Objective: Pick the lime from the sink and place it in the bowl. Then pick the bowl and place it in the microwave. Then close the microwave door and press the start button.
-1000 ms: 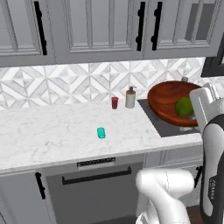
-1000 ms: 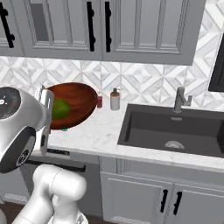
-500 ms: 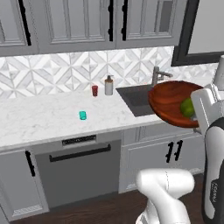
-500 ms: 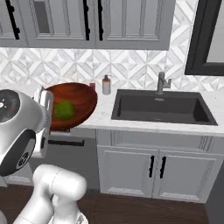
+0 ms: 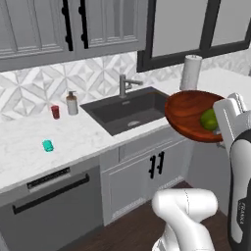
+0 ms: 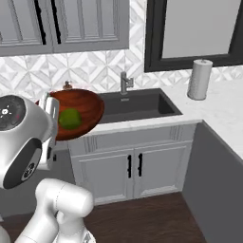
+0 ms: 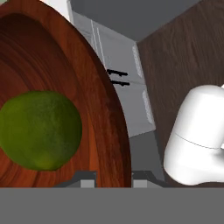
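The reddish-brown wooden bowl (image 5: 188,115) hangs in the air in front of the counter, to the right of the sink (image 5: 130,110). The yellow-green lime (image 5: 209,119) lies inside it, near the rim on my arm's side. In the hand view my gripper (image 7: 113,178) is shut on the rim of the bowl (image 7: 105,100), one fingertip on each side, and the lime (image 7: 39,129) rests close by. The right base view has the bowl (image 6: 85,107) and the lime (image 6: 70,118) just left of the dark sink (image 6: 137,105). The microwave is out of view.
A grey faucet (image 5: 125,84) stands behind the sink. A paper towel roll (image 5: 191,72) is on the counter to the right, under a window. A teal cup (image 5: 47,145), a red cup (image 5: 55,112) and a soap bottle (image 5: 72,103) stand to the left. The counter turns a corner at the right (image 6: 213,114).
The whole picture has slid left as the base moved right along the counter: the sink and a paper towel roll came into view. The bowl with the lime stays in my grip.
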